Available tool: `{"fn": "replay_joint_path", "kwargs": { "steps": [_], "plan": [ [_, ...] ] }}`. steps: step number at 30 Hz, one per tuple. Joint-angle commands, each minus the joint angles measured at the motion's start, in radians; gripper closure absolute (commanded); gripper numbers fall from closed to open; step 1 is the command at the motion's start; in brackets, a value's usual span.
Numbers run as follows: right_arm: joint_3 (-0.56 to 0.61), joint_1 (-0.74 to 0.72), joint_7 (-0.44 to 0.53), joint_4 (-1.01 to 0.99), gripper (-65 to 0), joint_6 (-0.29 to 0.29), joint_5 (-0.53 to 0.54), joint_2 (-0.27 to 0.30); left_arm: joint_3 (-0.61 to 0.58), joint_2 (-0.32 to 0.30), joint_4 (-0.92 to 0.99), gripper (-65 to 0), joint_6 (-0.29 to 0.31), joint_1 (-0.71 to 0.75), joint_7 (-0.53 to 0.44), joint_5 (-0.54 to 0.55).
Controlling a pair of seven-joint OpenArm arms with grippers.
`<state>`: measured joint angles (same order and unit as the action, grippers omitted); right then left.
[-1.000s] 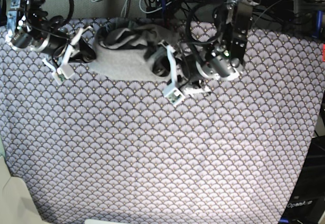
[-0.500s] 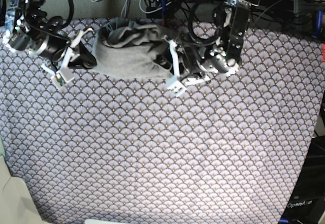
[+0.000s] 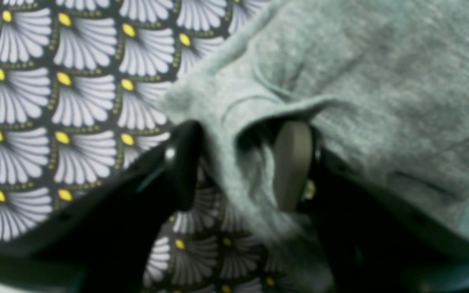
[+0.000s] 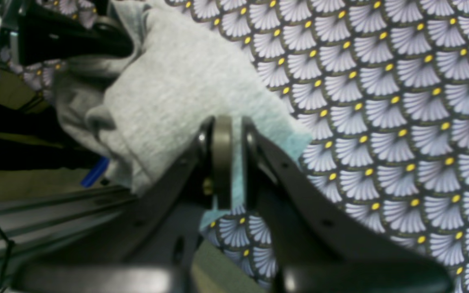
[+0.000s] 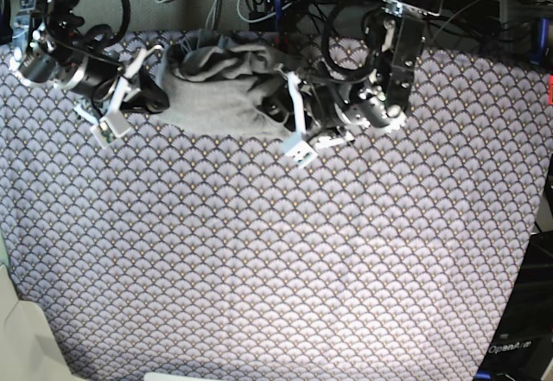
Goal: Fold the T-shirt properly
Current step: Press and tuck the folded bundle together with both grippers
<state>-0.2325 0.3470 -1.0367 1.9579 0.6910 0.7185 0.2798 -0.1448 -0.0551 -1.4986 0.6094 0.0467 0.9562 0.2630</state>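
Base view shows you the T-shirt [image 5: 216, 87] bunched in a rumpled heap at the far edge of the scallop-patterned tablecloth [image 5: 276, 251], with both arms now crowded against it. Over the last second your left gripper [image 5: 278, 109] has slid in from the tablecloth toward the heap's near corner, and your right gripper [image 5: 154, 83] has nudged closer on the opposite side.

Your left wrist camera has the left gripper [image 3: 234, 171] with its fingers spread, a fold of grey knit draped between them but not yet pinched. On the right wrist camera, the right gripper [image 4: 232, 162] has its fingers pressed together on a thin edge of the T-shirt [image 4: 177, 93].

So you have one side secured and the other only straddled. Folding has not begun; the shirt first needs lifting and spreading flat, and you likely need to clamp the left fingers on that fold before pulling.
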Motion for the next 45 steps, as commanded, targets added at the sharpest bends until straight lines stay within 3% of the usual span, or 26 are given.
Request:
{"fn": "replay_joint_path", "kwargs": {
  "steps": [1, 7, 12, 18, 26, 30, 39, 45],
  "plan": [
    [0.015, -0.007, 0.019, 0.021, -2.5, 0.007, 0.020, 0.008, -0.005, 0.004, 0.003, -29.2, -0.007, -0.011, 0.034, -0.026],
    [0.114, 0.011, 0.034, 0.016, -2.5, 0.007, 0.016, 0.009, -0.005, 0.004, -0.001, -29.2, -0.009, -0.017, 0.034, -0.026],
    [0.152, 0.099, 0.155, 0.004, -2.5, 0.007, -0.006, 0.014, -0.005, -0.021, -0.003, -29.3, -0.003, -0.018, 0.036, -0.026],
    [0.192, 0.122, 0.226, -0.048, -2.5, 0.007, -0.170, 0.020, -0.005, -0.091, 0.005, -29.3, -0.003, -0.044, 0.036, -0.026],
    [0.196, 0.110, 0.276, -0.163, -2.5, 0.007, -0.201, 0.032, -0.003, -0.168, 0.005, -29.3, -0.003, -0.046, 0.036, -0.024],
    [0.198, 0.110, 0.327, -0.213, -2.5, 0.007, -0.201, 0.057, -0.003, -0.168, 0.002, -29.3, -0.003, -0.046, 0.036, -0.024],
    [0.196, 0.042, 0.332, -0.371, -2.5, 0.007, -0.202, 0.078, -0.003, -0.159, -0.004, -29.2, -0.003, -0.066, 0.036, -0.014],
    [0.192, 0.050, 0.364, -0.354, -2.5, 0.007, -0.202, 0.080, 0.000, -0.159, -0.020, -29.1, 0.000, -0.066, 0.036, -0.009]
  ]
}}
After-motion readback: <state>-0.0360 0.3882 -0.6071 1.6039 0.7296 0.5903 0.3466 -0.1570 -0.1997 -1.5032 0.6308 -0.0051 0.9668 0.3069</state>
